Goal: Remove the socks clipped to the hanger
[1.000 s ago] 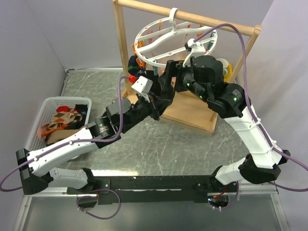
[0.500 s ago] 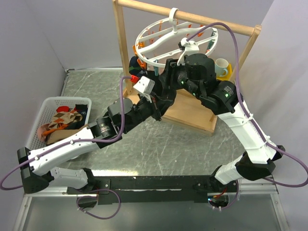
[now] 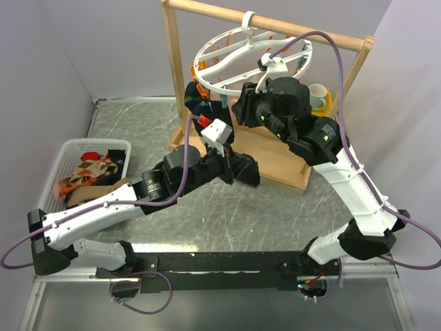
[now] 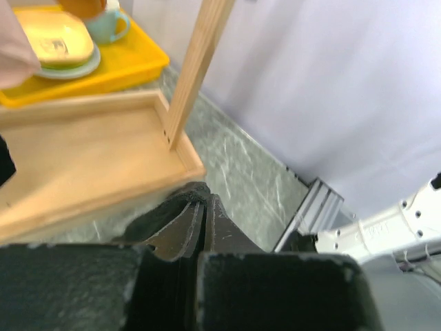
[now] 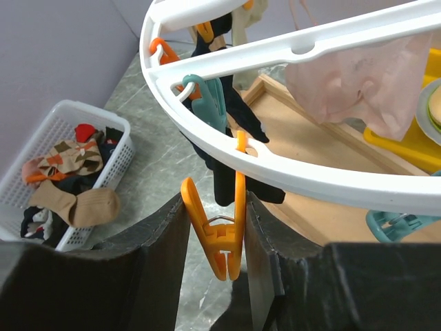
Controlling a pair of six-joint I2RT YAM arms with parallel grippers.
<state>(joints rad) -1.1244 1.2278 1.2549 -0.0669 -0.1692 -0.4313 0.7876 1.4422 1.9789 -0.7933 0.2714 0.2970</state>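
Observation:
The white ring hanger [image 3: 227,52] hangs by its hook from the wooden rail. My right gripper [image 3: 241,107] reaches up under its rim [image 5: 289,162]. Both fingers press on an orange clip [image 5: 219,234], so the right gripper [image 5: 217,201] is shut on that clip. A dark sock [image 5: 231,114] and a pale pink sock [image 5: 351,79] hang clipped to the hanger. My left gripper [image 3: 233,165] is high over the wooden base, shut on a black sock [image 3: 247,171]. In the left wrist view the left gripper [image 4: 204,205] pinches that black sock [image 4: 155,217].
A white basket [image 3: 65,150] with several socks stands at the left; it also shows in the right wrist view [image 5: 27,200]. The wooden frame's base [image 3: 275,162] lies under the hanger. A yellow tray [image 4: 103,69] with a cup and plate sits behind it.
The right gripper has closed on the orange clip. The left gripper has dropped down and to the right, away from the hanger, carrying the black sock.

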